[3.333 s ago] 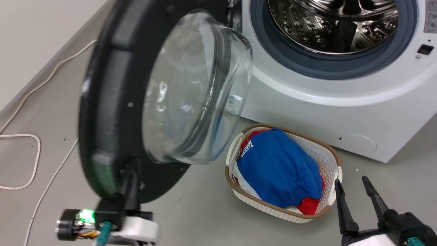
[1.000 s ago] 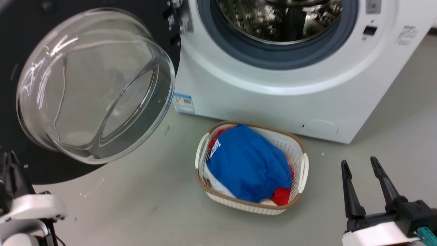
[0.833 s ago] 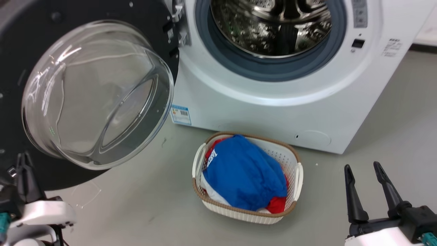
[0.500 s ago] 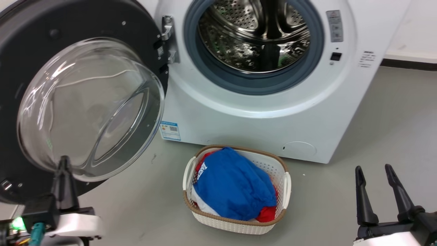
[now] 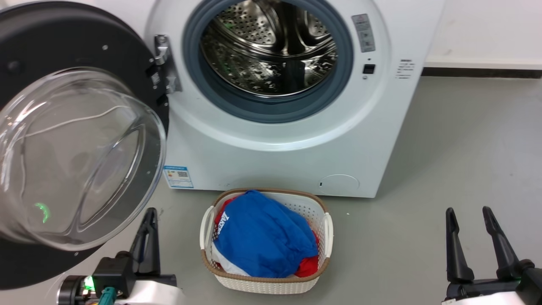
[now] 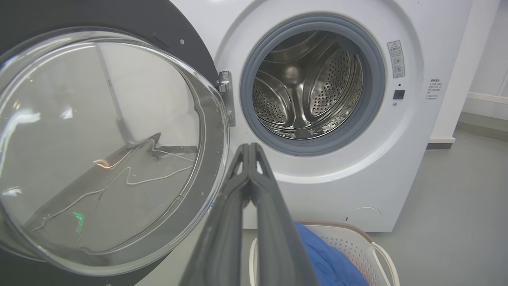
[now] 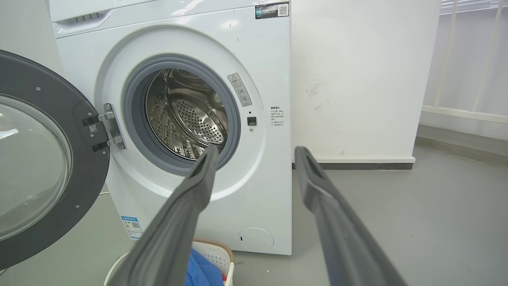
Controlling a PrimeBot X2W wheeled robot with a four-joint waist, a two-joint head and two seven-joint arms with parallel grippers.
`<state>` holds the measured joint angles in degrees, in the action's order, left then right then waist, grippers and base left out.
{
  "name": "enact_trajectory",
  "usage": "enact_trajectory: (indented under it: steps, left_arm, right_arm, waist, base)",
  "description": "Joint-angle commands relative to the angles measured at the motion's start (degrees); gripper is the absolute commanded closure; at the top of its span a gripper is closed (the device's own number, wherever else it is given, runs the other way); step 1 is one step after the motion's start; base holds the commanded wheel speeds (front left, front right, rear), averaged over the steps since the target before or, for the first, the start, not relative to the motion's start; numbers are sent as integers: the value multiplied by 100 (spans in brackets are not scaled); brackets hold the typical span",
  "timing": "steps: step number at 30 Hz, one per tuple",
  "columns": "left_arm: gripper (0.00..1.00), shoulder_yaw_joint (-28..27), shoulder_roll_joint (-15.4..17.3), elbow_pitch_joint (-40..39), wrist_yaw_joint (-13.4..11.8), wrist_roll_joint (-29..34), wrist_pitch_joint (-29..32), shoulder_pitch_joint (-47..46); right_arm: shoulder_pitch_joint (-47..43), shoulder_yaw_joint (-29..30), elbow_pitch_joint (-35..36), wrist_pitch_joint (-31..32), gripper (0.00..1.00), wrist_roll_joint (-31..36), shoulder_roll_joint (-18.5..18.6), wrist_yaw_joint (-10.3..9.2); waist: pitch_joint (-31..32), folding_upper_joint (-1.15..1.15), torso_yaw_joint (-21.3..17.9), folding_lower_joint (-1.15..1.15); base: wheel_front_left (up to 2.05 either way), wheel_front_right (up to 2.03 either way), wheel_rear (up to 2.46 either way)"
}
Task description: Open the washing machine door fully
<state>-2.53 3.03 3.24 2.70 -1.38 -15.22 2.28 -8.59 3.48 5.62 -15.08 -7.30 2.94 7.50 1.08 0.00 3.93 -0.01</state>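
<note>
The white washing machine (image 5: pixel 271 156) (image 6: pixel 349 174) (image 7: pixel 262 198) stands ahead with its steel drum exposed. Its round black washing machine door (image 5: pixel 63 46) (image 6: pixel 119 16) (image 7: pixel 51 103), with a clear glass bowl at the centre, is swung wide open to the left on its hinge. My left gripper (image 5: pixel 149 214) (image 6: pixel 249 147) is shut with nothing in it, just right of the door's lower edge and apart from it. Low at the right, my right gripper (image 5: pixel 468 212) (image 7: pixel 256 153) stands open and empty, away from the machine.
A white woven laundry basket (image 5: pixel 326 224) (image 6: pixel 357 242) (image 7: pixel 216 250) holding blue and red clothes sits on the grey floor in front of the machine. A white wall with a dark skirting (image 5: pixel 482 72) runs at the right.
The door has swung from half open to wide open. My left gripper has come off its lower edge and now sits free beside it. The head camera has pulled back and turned.
</note>
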Motion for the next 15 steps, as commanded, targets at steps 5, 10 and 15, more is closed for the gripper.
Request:
enact_trajectory:
  steps: [5, 10, 15]
  left_arm:
    - [76, 302, -16, 25, -146, -133, 13, 139]
    - [0, 456, -16, -17, -245, -205, 13, 198]
    - [0, 501, -17, -9, -374, -58, 13, 247]
  right_arm:
    - [-138, -55, 44, -12, 0, -23, -12, -1]
    - [-202, -58, 39, -11, 0, -75, -12, -1]
    - [-214, -95, 6, -11, 0, -53, -12, -1]
  waist:
    - [18, 0, -223, 1]
    - [17, 0, -273, 1]
    - [25, 0, -273, 1]
  base:
    - [0, 0, 0]
    - [0, 0, 0]
    - [0, 0, 0]
